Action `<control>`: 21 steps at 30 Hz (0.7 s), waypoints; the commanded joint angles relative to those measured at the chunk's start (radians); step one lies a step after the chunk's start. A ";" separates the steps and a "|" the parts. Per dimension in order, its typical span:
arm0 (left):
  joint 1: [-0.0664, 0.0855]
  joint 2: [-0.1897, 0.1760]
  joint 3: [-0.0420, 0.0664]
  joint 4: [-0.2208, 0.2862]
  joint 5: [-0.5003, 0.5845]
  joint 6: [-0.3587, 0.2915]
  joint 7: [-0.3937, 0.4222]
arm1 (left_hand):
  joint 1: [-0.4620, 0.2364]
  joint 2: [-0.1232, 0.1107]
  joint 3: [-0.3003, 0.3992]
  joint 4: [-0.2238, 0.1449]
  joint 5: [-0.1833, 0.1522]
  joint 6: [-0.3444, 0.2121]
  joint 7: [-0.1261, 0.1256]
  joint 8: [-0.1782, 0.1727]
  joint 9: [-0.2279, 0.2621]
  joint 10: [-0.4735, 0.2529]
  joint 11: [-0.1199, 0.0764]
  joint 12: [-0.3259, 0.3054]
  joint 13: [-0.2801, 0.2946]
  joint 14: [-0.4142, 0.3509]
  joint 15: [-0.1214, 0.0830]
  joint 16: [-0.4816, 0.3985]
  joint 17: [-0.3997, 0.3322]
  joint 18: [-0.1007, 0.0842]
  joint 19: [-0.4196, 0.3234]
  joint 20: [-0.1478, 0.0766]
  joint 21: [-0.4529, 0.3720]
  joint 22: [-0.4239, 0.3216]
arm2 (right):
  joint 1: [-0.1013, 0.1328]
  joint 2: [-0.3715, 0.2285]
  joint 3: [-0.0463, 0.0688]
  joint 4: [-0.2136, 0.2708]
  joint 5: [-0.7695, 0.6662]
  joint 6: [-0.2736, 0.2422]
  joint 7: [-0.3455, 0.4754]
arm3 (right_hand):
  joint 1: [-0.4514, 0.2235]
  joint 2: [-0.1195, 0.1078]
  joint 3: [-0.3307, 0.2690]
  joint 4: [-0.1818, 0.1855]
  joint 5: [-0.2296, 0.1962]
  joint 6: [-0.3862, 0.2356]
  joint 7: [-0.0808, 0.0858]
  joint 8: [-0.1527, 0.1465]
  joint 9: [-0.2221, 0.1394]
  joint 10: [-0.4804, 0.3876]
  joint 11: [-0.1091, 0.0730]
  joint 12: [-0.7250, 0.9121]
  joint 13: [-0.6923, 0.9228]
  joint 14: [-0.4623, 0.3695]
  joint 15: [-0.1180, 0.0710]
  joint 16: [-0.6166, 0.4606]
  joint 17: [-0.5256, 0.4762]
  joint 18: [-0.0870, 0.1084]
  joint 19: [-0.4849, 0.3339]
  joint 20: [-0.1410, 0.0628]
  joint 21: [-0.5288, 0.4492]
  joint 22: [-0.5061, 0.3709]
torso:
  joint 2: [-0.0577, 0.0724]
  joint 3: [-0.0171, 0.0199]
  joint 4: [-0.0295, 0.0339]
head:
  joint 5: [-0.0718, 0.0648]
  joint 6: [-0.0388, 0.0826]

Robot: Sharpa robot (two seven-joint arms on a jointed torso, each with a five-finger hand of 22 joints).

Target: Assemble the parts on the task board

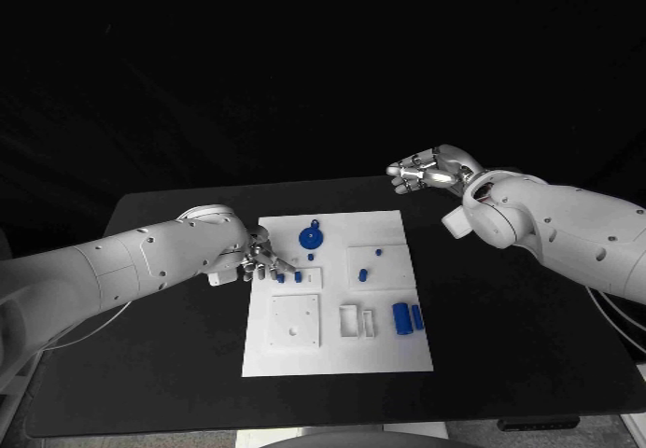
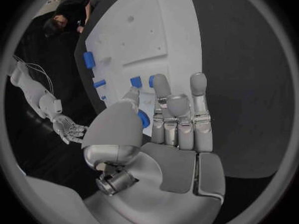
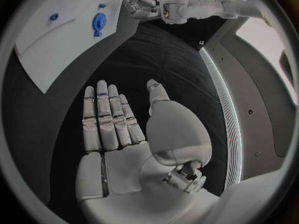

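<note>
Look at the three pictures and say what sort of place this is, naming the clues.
Probably a robotics lab or test bench. A white task board with small blue parts lies on a black table against a dark backdrop, and two white robot arms work over it, the left hand at the board's edge.

The surface (image 1: pixel 161 373) is viewed steeply from above by the head camera; close behind each palm a wrist camera is mounted, and the task board (image 1: pixel 337 350) is shared by all three.

The task board (image 1: pixel 337 355) lies mid-table (image 1: pixel 161 373), parts (image 1: pixel 404 317) on it, left hand (image 1: pixel 256 257) at its left edge.
</note>
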 commanded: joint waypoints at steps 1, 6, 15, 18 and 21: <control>0.000 0.002 0.000 0.004 0.016 0.000 0.013 | 0.001 0.014 -0.006 -0.012 -0.005 -0.004 0.002 -0.001 0.000 0.053 0.004 -0.003 0.000 0.005 -0.004 -0.003 0.001 -0.015 0.004 0.000 -0.006 0.019 | -0.002 0.001 0.000 0.000 -0.003 0.016 0.008 | -0.006 0.000 0.002 -0.006 0.006 -0.006 0.002 -0.001 -0.001 -0.005 0.000 -0.003 -0.001 -0.007 0.001 -0.005 -0.001 -0.008 -0.006 0.002 -0.001 -0.001 | 0.000 0.0010 -0.0005 | 0.000 -0.001; 0.000 0.003 0.000 0.004 0.017 0.001 0.013 | -0.001 0.022 -0.014 -0.021 -0.005 -0.004 0.002 -0.002 0.000 0.053 0.004 -0.003 0.000 0.005 -0.004 -0.003 0.001 -0.015 0.005 0.001 -0.005 0.019 | -0.003 0.002 0.000 -0.001 -0.003 0.016 0.008 | -0.006 0.000 0.002 -0.006 0.006 -0.006 0.002 -0.001 -0.001 -0.005 0.000 -0.003 -0.001 -0.007 0.001 -0.005 -0.001 -0.008 -0.006 0.002 -0.001 -0.001 | 0.000 0.0011 -0.0003 | -0.001 -0.001; 0.000 0.001 0.000 0.000 0.018 0.003 0.007 | -0.001 0.022 -0.014 -0.021 -0.005 -0.004 0.002 -0.002 0.000 0.053 0.004 -0.003 0.000 0.005 -0.004 -0.003 0.001 -0.015 0.005 0.001 -0.005 0.019 | -0.004 0.002 0.000 -0.001 -0.003 0.015 0.008 | -0.006 0.000 0.002 -0.006 0.006 -0.006 0.002 -0.001 -0.001 -0.005 0.000 -0.003 -0.001 -0.007 0.001 -0.005 -0.001 -0.008 -0.006 0.002 -0.001 -0.001 | 0.000 0.0007 -0.0012 | -0.002 0.000; 0.000 -0.001 0.000 -0.001 0.017 -0.002 0.006 | -0.003 0.026 -0.020 -0.026 -0.005 -0.004 0.002 -0.002 0.001 0.053 0.004 -0.003 0.000 0.005 -0.004 -0.003 0.001 -0.015 0.004 0.001 -0.006 0.019 | -0.004 0.001 0.000 -0.002 -0.003 0.015 0.008 | -0.006 0.000 0.002 -0.006 0.006 -0.006 0.002 -0.001 -0.001 -0.005 0.000 -0.003 -0.001 -0.007 0.001 -0.005 -0.001 -0.008 -0.006 0.002 -0.001 -0.001 | 0.000 0.0004 -0.0011 | -0.003 0.000; 0.000 -0.006 0.001 0.001 0.017 -0.019 0.011 | -0.003 0.026 -0.020 -0.026 -0.005 -0.004 0.002 -0.002 0.001 0.053 0.004 -0.004 0.000 0.005 -0.004 -0.003 0.001 -0.015 0.004 0.001 -0.006 0.019 | -0.004 0.001 0.000 -0.002 -0.003 0.015 0.008 | -0.006 0.000 0.002 -0.006 0.006 -0.006 0.002 -0.001 -0.001 -0.005 0.000 -0.003 -0.001 -0.007 0.001 -0.005 -0.001 -0.008 -0.006 0.002 -0.001 -0.001 | 0.000 -0.0004 -0.0015 | -0.004 0.002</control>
